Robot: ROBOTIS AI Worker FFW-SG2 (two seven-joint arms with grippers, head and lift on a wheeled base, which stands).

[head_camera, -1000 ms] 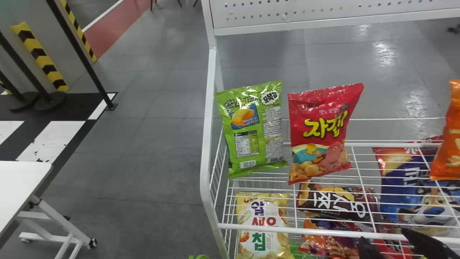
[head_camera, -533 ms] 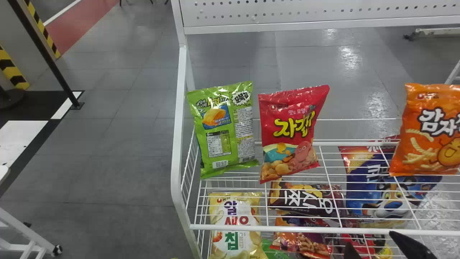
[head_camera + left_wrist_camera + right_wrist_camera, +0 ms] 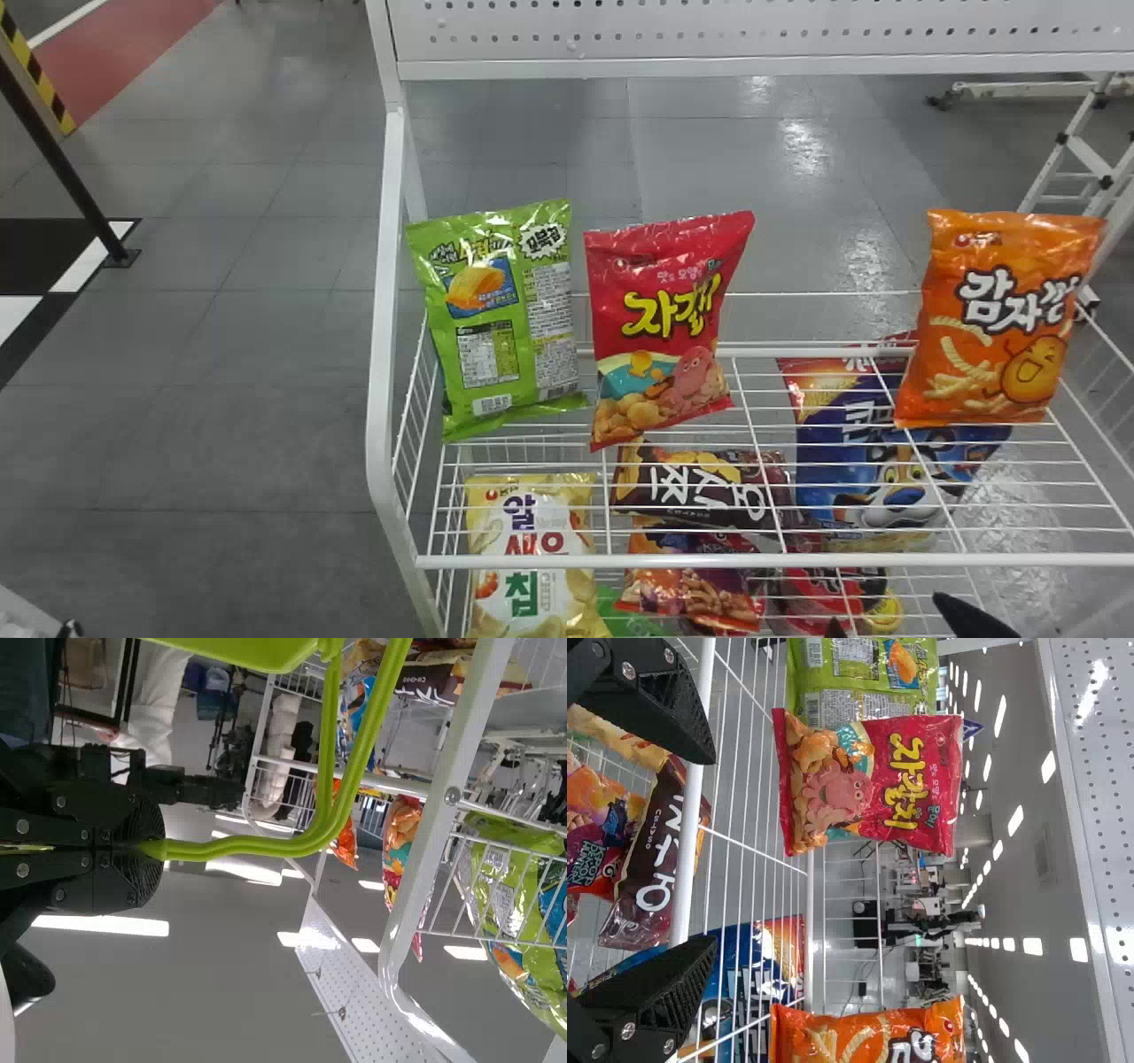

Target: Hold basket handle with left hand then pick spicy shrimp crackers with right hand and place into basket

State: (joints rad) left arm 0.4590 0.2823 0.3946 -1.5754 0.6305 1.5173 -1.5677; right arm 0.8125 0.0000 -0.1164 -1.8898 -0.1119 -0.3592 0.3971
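Observation:
In the head view my right gripper point(image 3: 902, 624) is at the bottom edge, right of centre, its fingers apart beside the lower snack bags. The right wrist view shows this gripper point(image 3: 709, 850) open and empty, in front of the white shelf rail. My left gripper point(image 3: 149, 849) is shut on the green basket handle point(image 3: 275, 847); part of the green basket point(image 3: 235, 649) appears in the left wrist view. I cannot tell which bag is the spicy shrimp crackers. Low on the rack are a yellow shrimp-chip bag point(image 3: 532, 554) and a partly hidden red bag point(image 3: 819, 592).
Green point(image 3: 500, 319), red point(image 3: 660, 332) and orange point(image 3: 1001, 319) bags stand along the upper wire shelf point(image 3: 762, 561). Below are a dark brown bag point(image 3: 700, 487), a red-purple bag point(image 3: 695, 576) and a blue bag point(image 3: 886, 487). A white post point(image 3: 383, 354) bounds the rack's left side.
The rack and its bags have shifted left in the head view, bringing the whole orange bag into sight. My right gripper's fingers sit slightly lower and farther left there.

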